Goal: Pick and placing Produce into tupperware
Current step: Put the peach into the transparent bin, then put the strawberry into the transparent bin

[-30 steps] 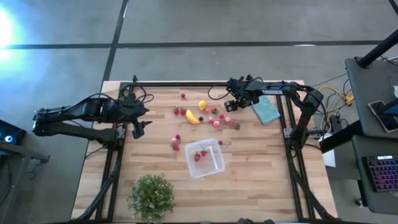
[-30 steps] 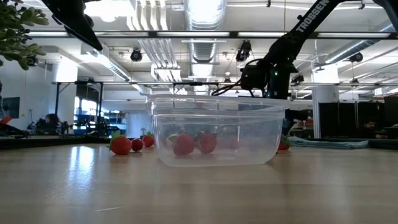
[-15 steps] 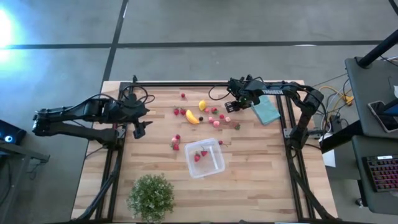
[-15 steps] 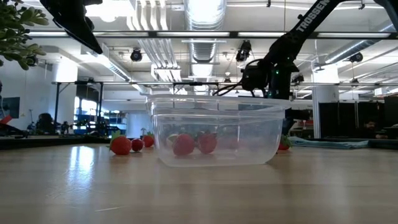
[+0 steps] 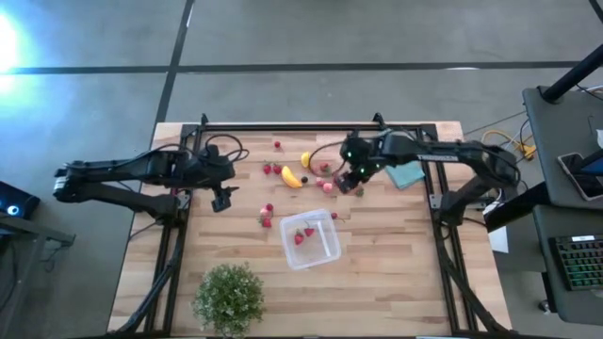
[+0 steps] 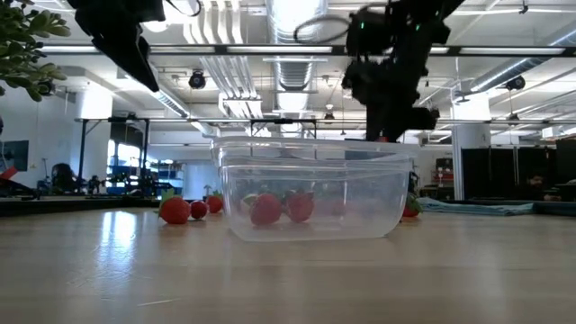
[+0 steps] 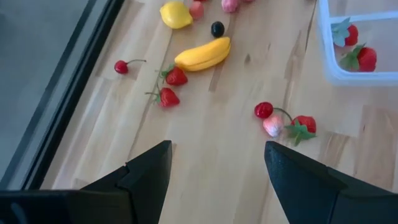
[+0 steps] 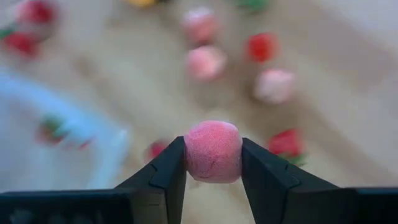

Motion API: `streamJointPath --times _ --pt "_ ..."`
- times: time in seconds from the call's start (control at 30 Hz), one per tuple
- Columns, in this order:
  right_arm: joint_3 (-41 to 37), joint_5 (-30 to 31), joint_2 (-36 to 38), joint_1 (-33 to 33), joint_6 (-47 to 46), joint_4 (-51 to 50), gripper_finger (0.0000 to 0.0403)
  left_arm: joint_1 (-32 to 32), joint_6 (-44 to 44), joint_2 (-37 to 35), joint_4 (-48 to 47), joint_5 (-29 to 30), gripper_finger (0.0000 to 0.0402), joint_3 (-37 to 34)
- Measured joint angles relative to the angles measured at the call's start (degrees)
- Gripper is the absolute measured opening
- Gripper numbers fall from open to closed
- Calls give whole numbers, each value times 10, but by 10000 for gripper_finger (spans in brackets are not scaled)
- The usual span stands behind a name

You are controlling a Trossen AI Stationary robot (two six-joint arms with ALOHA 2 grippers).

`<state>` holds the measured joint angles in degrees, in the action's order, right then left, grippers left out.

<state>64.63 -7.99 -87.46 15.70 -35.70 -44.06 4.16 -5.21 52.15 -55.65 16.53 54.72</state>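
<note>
The clear tupperware (image 5: pixel 309 239) stands on the table near its middle, with two red berries inside; it also shows in the low view (image 6: pixel 315 193). Loose produce lies beyond it: a banana (image 5: pixel 291 176), a lemon (image 5: pixel 306 159) and several red and pink berries (image 5: pixel 325 174). My right gripper (image 5: pixel 350 179) is over these pieces, shut on a pink berry (image 8: pixel 212 143). My left gripper (image 5: pixel 223 198) is open and empty above the table, left of the tupperware; its wrist view shows the banana (image 7: pixel 203 54) and berries (image 7: pixel 283 121) ahead of it. My right gripper pinches the round pink berry by its two opposite sides (image 8: pixel 189 155) between its two fingers. The berry is lifted clear of the table, above the loose berries.
A bushy green plant (image 5: pixel 229 298) stands at the near edge, left of the tupperware. A teal folded cloth (image 5: pixel 405 173) lies at the far right. Black frame rails run along the table's left, right and far sides.
My right gripper has gone toward the table's near edge, closer to the tupperware, and shows higher and larger in the low view. My left gripper has gone a little toward the table's right.
</note>
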Motion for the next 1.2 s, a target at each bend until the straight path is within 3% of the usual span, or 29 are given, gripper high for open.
streamJointPath --times 0.33,0.7,0.83,1.07,1.2 --pt "12 -11 -44 -158 2 71 133 0 -22 8 36 -17 242 0" --pt "85 -5 -125 -231 80 101 133 0 -94 4 59 -31 242 0" --pt "107 54 -149 -262 135 100 165 -1 -94 10 58 -52 242 0" --pt "148 236 -158 -290 158 100 249 0 -18 30 56 -68 242 -14" --pt "176 261 -151 -273 109 72 282 0 -6 53 62 -103 242 -16"
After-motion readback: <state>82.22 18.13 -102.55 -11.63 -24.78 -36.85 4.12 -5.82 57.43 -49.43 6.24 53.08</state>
